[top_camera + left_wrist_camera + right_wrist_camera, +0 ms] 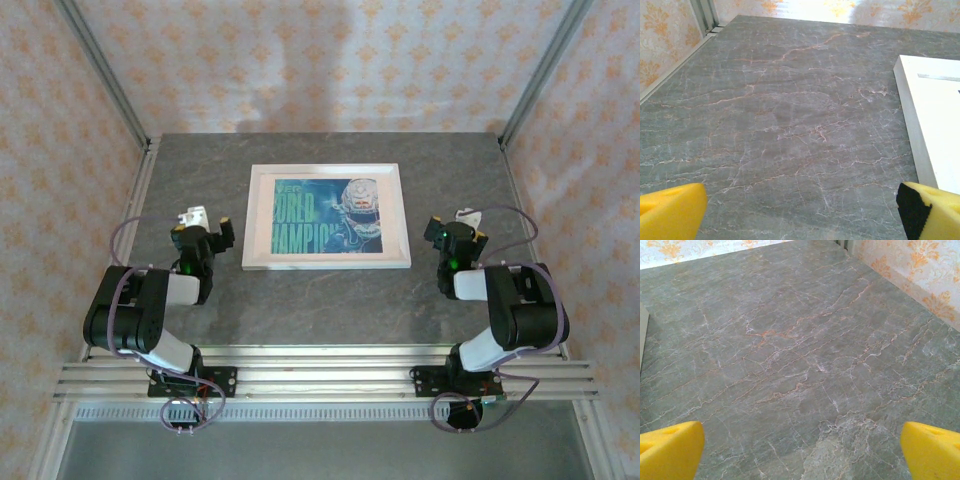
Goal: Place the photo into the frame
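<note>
Top external: photo [330, 215] seemingly in frame [326, 261] on grey table [320, 310], left claw [208, 222] and right claw [455, 222] alongside, wide open, empty.

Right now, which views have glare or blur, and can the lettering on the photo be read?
Top external: soft, even light; the photo in the frame looks slightly soft, its lettering only partly readable. Left wrist: glare bleaches the far wall and the frame's white border. Right wrist: even light, the veins of the table are sharp.
</note>
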Controlling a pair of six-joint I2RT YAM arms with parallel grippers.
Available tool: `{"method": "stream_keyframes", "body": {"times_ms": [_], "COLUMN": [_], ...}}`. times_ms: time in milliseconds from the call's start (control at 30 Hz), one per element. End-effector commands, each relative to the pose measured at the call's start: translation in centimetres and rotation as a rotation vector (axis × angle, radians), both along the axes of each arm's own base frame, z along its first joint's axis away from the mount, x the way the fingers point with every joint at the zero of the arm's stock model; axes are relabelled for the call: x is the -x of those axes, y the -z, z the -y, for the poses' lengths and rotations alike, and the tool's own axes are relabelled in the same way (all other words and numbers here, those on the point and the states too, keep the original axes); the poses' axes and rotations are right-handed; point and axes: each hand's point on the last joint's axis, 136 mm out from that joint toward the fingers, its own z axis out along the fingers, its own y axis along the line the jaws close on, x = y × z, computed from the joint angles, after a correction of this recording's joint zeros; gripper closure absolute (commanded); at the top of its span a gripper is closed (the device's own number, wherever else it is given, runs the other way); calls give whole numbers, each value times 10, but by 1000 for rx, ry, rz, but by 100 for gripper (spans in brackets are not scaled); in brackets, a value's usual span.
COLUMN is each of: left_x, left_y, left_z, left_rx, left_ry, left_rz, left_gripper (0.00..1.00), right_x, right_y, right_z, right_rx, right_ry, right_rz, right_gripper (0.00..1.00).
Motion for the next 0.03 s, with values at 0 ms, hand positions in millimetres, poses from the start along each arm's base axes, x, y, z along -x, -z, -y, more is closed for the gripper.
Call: {"method": "stream_keyframes", "body": {"times_ms": [0], "left_x": [-5], "left_y": [-10], "left_z": [1], "left_rx": [-26], "left_ry": [6], "left_rz": [26], "left_gripper": [0], "right_x": [-3], "right_y": [-14], "right_z": [5], "right_rx": [10], "right_ry": [31], "right_rz": [50], "right_gripper": [1]}}
